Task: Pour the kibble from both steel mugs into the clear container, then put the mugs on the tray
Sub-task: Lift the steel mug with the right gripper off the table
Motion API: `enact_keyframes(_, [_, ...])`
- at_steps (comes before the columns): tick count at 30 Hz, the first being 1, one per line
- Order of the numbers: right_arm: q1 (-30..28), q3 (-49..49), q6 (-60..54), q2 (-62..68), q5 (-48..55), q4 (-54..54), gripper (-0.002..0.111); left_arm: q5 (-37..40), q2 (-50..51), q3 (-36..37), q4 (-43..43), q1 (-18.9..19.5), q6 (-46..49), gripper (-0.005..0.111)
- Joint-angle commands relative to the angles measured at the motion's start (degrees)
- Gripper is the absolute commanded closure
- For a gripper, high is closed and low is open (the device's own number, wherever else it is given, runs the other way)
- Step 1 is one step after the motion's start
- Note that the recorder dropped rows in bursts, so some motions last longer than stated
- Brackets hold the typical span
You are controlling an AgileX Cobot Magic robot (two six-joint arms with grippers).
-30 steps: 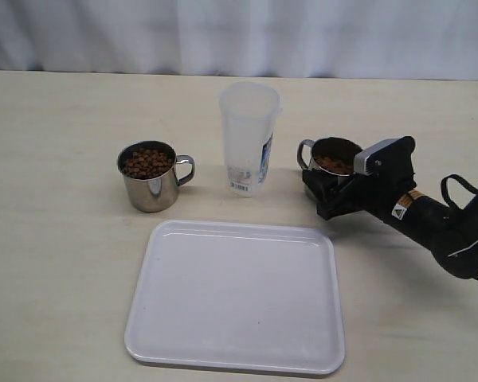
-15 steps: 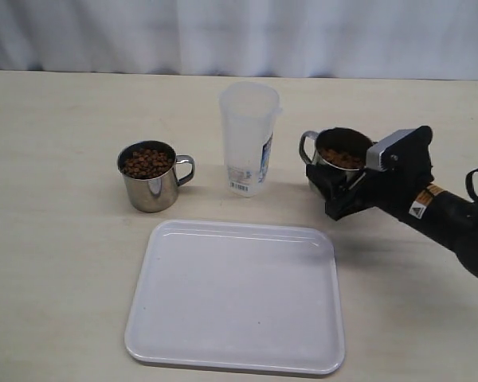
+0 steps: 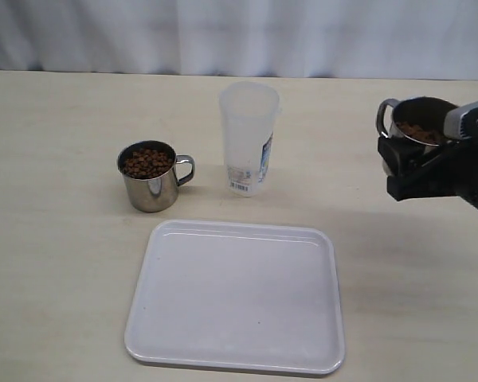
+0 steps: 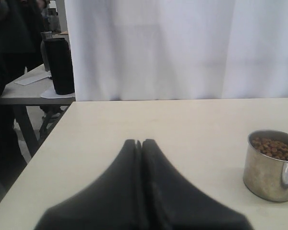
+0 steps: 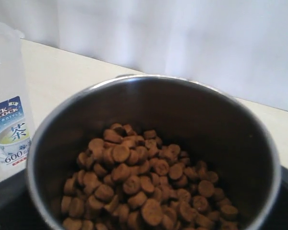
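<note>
**Two mugs full, R one gripped, container off to its left**

Your R gripper (image 3: 405,159) is clamped on the right mug (image 3: 418,123). Its jaws are closed onto the lower wall from the near-right side, w/ black fingers either side of the steel. The mug sits upright, mouth up, and looks clear of the table (image 3: 64,239). Its handle loop points left/far. In the R wrist view the kibble (image 5: 139,187) covers the mug's floor, well below the rim, none spilling.

Key relation for the pour: the clear container (image 3: 248,139) stands left of the held mug, well apart, bare table btwn. It's upright, long axis vertical, mouth open at top, label low on its right side. It looks empty. So the mug has to travel left and end w/ its lip above that mouth before you tip. My read is a leftward tip, handle side leading. Mouth only about as wide as the mug rim means pellets could overshoot, so tip slow.

The R arm is plainly the nearer one for this pour. The L gripper (image 4: 139,143) is out of the exterior view. The L wrist view shows its fingers pressed together, holding nothing, w/ the left mug (image 3: 149,177) ahead and apart from it. That mug stands left of the container, full of kibble, handle facing right. The tray (image 3: 235,294) lies nearer than all three, nothing on it.
</note>
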Motion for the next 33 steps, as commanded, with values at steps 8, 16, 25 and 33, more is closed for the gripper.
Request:
enact_keyframes(8, [0.0,4.5,1.3,-5.6,0.7,0.4,0.104,-0.3,0.0,0.1,-0.2,-0.6,-0.2,0.107])
enact_keyframes(16, [-0.1,4.9,5.2,-5.7,3.1,-0.6,0.104,-0.3,0.0,0.1,-0.2,-0.6,-0.2,0.107])
enact_keyframes(25, [-10.0,-0.6,37.2,-7.7,7.7,-38.7,0.103,-0.6,0.0,0.1,-0.2,-0.6,-0.2,0.107])
enact_keyframes(33, [-7.8,-2.1,33.6,-9.4,15.9,-33.0,0.103,-0.7,0.0,0.1,-0.2,-0.6,-0.2,0.107])
